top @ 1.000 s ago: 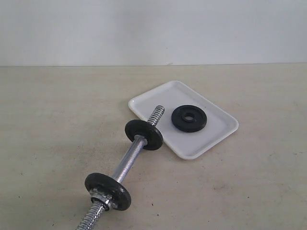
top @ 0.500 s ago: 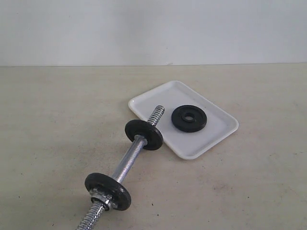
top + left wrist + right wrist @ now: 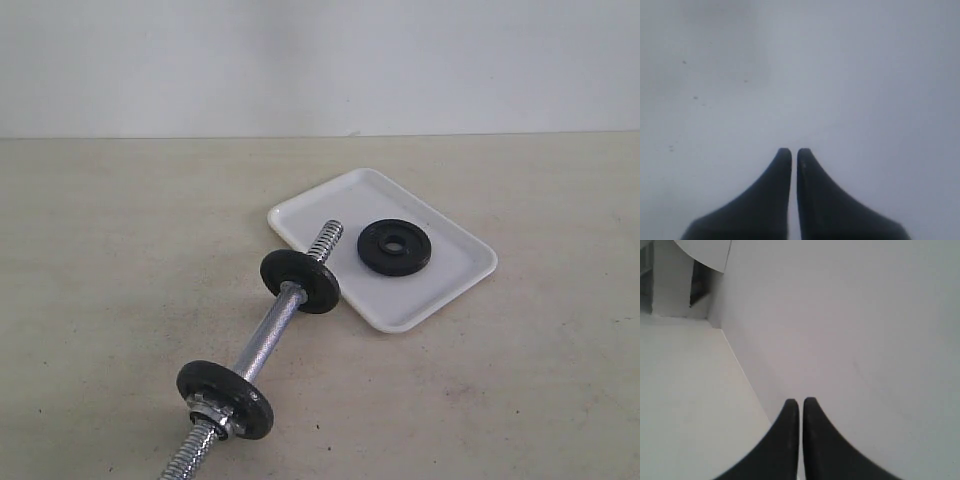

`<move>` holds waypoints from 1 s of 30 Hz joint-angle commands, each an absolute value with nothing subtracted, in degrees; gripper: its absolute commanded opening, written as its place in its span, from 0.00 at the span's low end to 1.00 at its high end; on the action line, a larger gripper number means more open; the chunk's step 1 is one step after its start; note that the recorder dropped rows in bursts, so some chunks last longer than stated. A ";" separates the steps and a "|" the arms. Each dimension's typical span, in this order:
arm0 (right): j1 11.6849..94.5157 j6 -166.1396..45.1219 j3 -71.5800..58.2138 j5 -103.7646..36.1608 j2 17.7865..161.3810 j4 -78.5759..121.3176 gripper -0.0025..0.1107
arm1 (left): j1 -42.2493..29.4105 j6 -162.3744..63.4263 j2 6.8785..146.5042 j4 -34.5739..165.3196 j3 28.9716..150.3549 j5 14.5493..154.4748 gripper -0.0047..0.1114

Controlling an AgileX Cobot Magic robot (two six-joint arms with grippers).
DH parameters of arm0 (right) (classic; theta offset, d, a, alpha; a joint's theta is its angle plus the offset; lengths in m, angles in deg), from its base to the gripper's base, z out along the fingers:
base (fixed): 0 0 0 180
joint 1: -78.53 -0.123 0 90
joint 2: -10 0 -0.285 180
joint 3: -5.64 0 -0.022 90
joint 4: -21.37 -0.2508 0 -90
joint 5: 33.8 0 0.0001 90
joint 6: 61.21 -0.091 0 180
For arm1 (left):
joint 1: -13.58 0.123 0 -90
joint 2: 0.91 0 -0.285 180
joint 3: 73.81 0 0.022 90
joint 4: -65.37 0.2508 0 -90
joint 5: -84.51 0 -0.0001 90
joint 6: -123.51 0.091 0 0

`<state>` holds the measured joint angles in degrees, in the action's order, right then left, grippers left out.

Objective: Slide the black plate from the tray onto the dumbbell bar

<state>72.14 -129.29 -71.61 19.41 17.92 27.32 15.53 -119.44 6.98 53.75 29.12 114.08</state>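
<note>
Exterior view shows you the plate lying flat on the tray, just right of the bar's far threaded end and not touching it. The bar lies on the table, running from near left to far right, carrying two discs. In the wrist views your left gripper and right gripper are both clenched, fingers pressed together on themselves.

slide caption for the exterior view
Black plate lies flat on the tray; dumbbell bar rests on the table nearby.
</note>
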 commanded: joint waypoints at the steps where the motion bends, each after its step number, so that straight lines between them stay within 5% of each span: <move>1: 71.89 -130.29 -71.58 21.21 17.79 27.04 0.02 | 15.20 -131.01 6.88 62.50 28.97 120.91 0.08; 15: 71.89 -135.08 -64.76 29.28 17.79 28.44 0.02 | 15.20 -151.38 6.88 85.17 31.22 149.76 0.08; 23: 71.89 -125.45 -42.00 7.02 17.79 61.14 0.02 | 15.20 -153.47 6.88 118.18 52.03 133.27 0.08; 30: 71.89 -148.91 -27.35 -1.02 21.88 96.32 0.02 | 15.20 -169.76 8.23 162.33 73.08 123.94 0.08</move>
